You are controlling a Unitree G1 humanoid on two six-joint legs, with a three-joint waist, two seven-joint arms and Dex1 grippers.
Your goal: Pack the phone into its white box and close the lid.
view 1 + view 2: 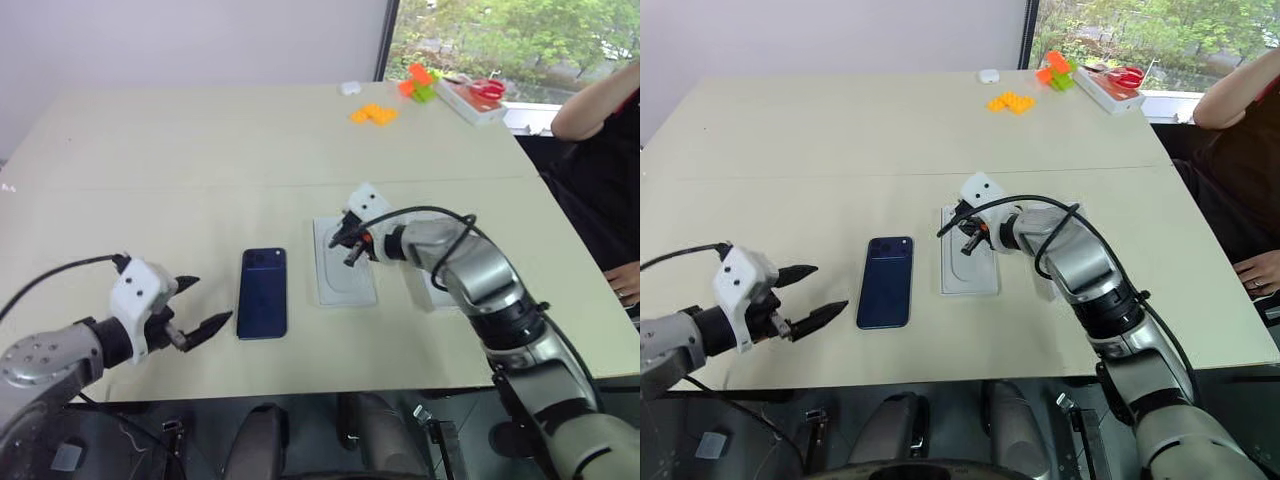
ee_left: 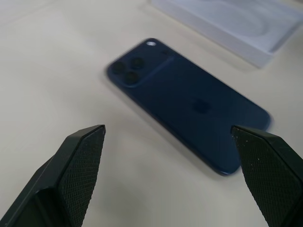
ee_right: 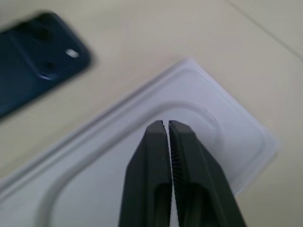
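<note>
The phone (image 1: 262, 293) lies flat on the beige tabletop (image 1: 200, 170), back side up, its camera cluster at the far end. Just to its right, a narrow strip of tabletop between them, sits a white tray with a raised oval panel (image 1: 345, 270). The right claw (image 1: 352, 245) hangs over the far part of this tray with its two black fingers pressed together on nothing; from the right wrist view the tips point at the oval panel, and I cannot tell whether they touch it.

Behind the right forearm a bit of another white piece (image 1: 437, 290) peeks out on the tabletop. The arm hides most of it, so I cannot make out whether it is the box or the lid.

The left claw (image 1: 200, 305) hovers near the tabletop's front edge, just left of the phone, fingers spread wide and empty; between them the left wrist view frames the phone, somewhat blurred.

At the far right corner of the tabletop lie orange blocks (image 1: 373, 114), an orange and green piece (image 1: 419, 83) and a flat white box with something red on it (image 1: 472, 99), too small to read. A person's arm (image 1: 598, 105) is cut off at the right edge.
</note>
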